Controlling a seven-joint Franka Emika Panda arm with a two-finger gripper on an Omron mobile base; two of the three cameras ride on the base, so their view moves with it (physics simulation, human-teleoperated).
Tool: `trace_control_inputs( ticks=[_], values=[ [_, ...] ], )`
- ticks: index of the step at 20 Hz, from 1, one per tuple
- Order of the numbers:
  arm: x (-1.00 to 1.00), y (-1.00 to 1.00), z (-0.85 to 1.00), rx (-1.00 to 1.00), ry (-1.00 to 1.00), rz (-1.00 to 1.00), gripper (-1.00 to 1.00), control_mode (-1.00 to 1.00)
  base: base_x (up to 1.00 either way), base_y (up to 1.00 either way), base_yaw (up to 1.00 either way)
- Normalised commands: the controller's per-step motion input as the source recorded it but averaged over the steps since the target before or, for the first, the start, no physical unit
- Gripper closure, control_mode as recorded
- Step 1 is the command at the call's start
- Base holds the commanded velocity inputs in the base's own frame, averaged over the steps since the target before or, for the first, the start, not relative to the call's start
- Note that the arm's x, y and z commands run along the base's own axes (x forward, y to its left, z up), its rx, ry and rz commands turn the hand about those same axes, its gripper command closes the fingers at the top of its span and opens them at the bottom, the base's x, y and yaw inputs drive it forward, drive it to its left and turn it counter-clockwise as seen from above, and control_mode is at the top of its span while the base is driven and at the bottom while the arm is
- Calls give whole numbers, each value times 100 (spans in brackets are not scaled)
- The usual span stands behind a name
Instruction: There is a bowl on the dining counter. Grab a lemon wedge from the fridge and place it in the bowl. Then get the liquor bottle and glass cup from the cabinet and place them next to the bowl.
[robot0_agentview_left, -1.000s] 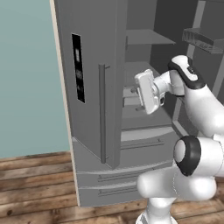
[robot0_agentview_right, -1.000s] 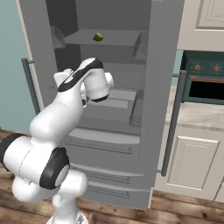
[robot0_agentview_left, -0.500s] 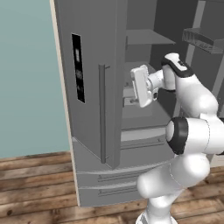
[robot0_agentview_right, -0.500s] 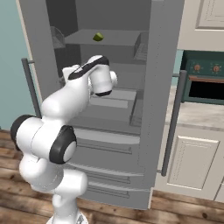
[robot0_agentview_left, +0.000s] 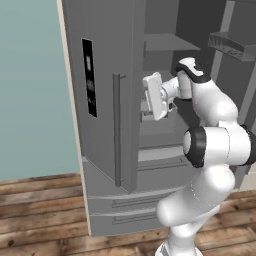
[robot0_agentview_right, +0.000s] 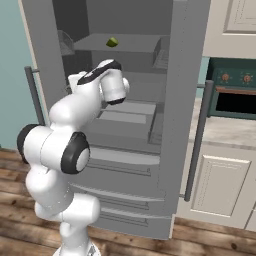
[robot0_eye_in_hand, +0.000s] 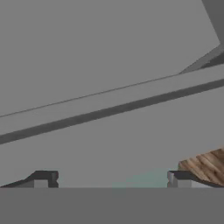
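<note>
The fridge (robot0_agentview_left: 102, 125) stands with both doors swung wide; in the right base view its right door (robot0_agentview_right: 187, 85) hangs open. A small yellow-green lemon wedge (robot0_agentview_right: 112, 42) lies on the upper inner shelf. My gripper (robot0_agentview_left: 151, 98) hovers inside the fridge at mid height, below the wedge's shelf and close to the left door's inner edge. In the hand view the gripper (robot0_eye_in_hand: 111, 178) is open, its fingertips (robot0_eye_in_hand: 44, 176) far apart with nothing between them, facing a plain grey fridge surface. The bowl, dining counter, liquor bottle and glass cup are out of view.
A grey crisper drawer (robot0_agentview_right: 125, 120) sits under my hand. Wire door bins (robot0_agentview_left: 232, 45) hang on the right door. Right of the fridge are a teal-fronted oven (robot0_agentview_right: 232, 90), a beige countertop (robot0_agentview_right: 225, 131) and a cream base cabinet (robot0_agentview_right: 220, 185). The floor is wood (robot0_agentview_left: 40, 210).
My arm has lifted and straightened, carrying the hand slightly up and left, nearer the left door. The jaws stay wide open. The lemon wedge has not moved.
</note>
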Motion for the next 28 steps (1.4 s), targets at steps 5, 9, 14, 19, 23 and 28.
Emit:
trace_control_inputs(
  ticks=[5,9,14,19,23,28],
  values=[
    [-45,82,0,-3,7,8,-100,-100,0,0,0],
    [-37,89,0,-8,14,11,-100,-100,0,0,0],
    [-28,87,0,-8,18,12,-100,-100,0,0,0],
    [-10,92,0,-8,21,11,-100,-100,0,0,0],
    [0,88,0,-8,21,4,-100,-100,0,0,0],
    [0,31,-1,-7,5,0,-100,-100,0,0,0]
  ],
)
